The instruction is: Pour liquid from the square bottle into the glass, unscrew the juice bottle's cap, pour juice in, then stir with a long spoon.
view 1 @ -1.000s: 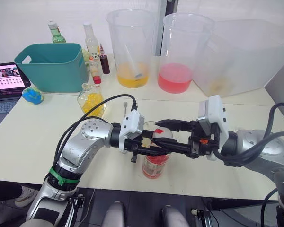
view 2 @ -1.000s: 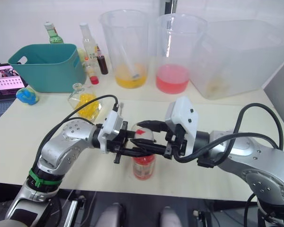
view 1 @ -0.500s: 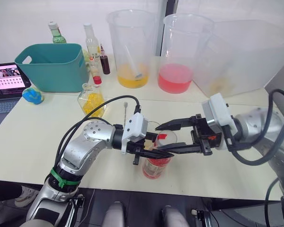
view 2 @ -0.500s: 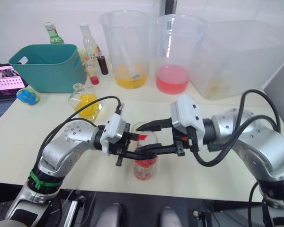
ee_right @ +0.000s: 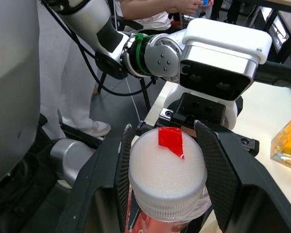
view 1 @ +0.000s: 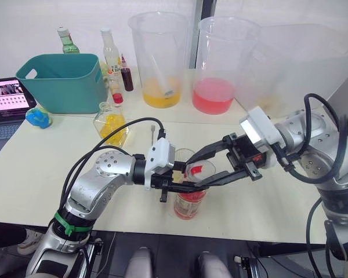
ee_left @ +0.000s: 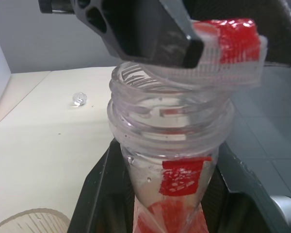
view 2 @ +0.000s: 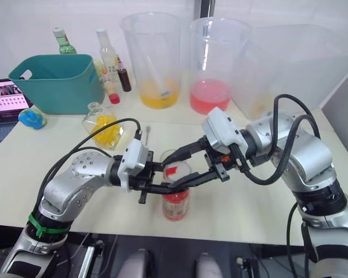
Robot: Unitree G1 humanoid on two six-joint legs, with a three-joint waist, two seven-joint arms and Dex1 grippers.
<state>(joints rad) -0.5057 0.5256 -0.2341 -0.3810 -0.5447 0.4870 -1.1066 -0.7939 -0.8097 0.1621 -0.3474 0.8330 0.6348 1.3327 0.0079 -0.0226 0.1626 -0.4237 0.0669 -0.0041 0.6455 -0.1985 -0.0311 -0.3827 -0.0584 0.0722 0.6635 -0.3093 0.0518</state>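
Right gripper black fingers clamped on the cap, a round white ribbed screw cap with a red mark, held tilted just above the open threaded neck of the juice bottle. Left gripper clamps that bottle by its upper body; slim clear plastic, pink-red liquid low down, red-and-white label, standing upright at the near edge of the pale table. The glass, a plain clear tumbler, stands just behind the bottle, partly hidden by the fingers. The spoon, a thin silver rod, lies on the table just beyond the left arm. The square bottle, squat faceted glass with yellow liquid, sits farther left. Its clear round stopper lies loose on the table. Far side: a teal plastic bin, tall slim bottles, two big clear beakers, one with orange liquid, one with pink, and a frosted tub. A laptop sits at far left.
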